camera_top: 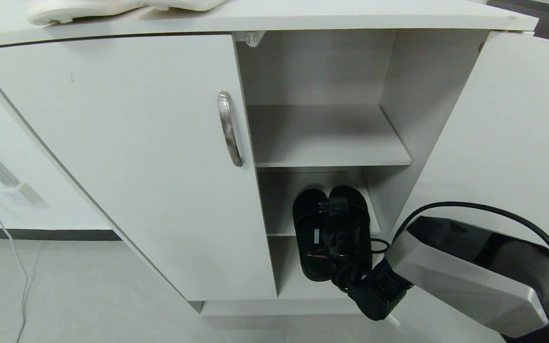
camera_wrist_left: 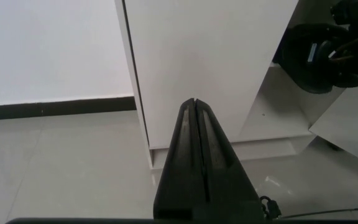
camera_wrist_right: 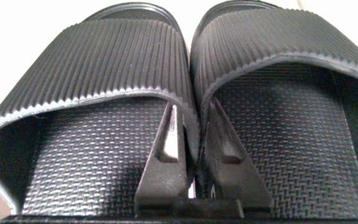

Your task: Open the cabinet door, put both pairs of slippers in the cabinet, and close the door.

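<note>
Black slippers [camera_top: 324,228] held at the cabinet's [camera_top: 112,143] lower shelf [camera_top: 280,227]
The right gripper [camera_wrist_right: 194,134] pinches the pair's inner walls; released now, the seemingly overhanging heels could tip them out. The left gripper [camera_wrist_left: 194,104] has its fingers [camera_wrist_left: 184,140] pressed together.

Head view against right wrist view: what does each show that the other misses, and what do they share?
Head view alone: the cabinet, its left door shut, its right door open, white slippers on top. Right wrist view alone: the ribbed straps and textured footbeds of the black slippers up close, with the right gripper pinching their two inner edges together. Both: the black slippers held by the right gripper.
</note>
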Robot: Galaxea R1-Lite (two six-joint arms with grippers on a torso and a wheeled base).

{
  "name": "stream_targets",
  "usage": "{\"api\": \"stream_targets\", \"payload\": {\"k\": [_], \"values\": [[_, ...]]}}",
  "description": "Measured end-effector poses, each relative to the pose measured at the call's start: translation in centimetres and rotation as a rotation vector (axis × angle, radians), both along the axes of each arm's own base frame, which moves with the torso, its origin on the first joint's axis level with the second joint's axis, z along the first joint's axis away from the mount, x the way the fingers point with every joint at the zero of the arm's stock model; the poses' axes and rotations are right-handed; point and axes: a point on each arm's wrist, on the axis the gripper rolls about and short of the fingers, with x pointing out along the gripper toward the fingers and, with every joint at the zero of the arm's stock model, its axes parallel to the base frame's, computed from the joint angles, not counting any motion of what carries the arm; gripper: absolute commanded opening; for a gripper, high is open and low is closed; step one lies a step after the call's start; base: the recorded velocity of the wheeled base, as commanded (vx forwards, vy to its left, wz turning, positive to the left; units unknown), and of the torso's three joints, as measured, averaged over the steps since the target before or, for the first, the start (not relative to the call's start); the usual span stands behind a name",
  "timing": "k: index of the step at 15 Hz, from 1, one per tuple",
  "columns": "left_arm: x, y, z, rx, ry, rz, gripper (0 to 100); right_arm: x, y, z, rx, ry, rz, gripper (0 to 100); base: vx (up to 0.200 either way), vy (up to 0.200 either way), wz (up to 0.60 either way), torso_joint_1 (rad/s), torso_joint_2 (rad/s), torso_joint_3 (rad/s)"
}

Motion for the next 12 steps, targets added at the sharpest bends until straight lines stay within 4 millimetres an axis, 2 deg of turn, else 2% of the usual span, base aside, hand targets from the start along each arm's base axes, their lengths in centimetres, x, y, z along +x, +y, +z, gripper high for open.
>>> {"api": "stream_targets", "payload": {"k": [6, 12], "values": [[0.0, 0.0, 0.0, 0.001, 0.000, 0.004, 0, 2.9, 0.8, 1.2, 0.002, -0.002, -0.021, 0, 0.000, 0.000, 0.00, 0.000, 0.00, 0.000], [0.0, 0.0, 0.0, 0.001, 0.000, 0.006, 0, 5.6, 0.7, 2.8, 0.019, -0.020, -0.055, 0, 0.000, 0.000, 0.00, 0.000, 0.00, 0.000]]}}
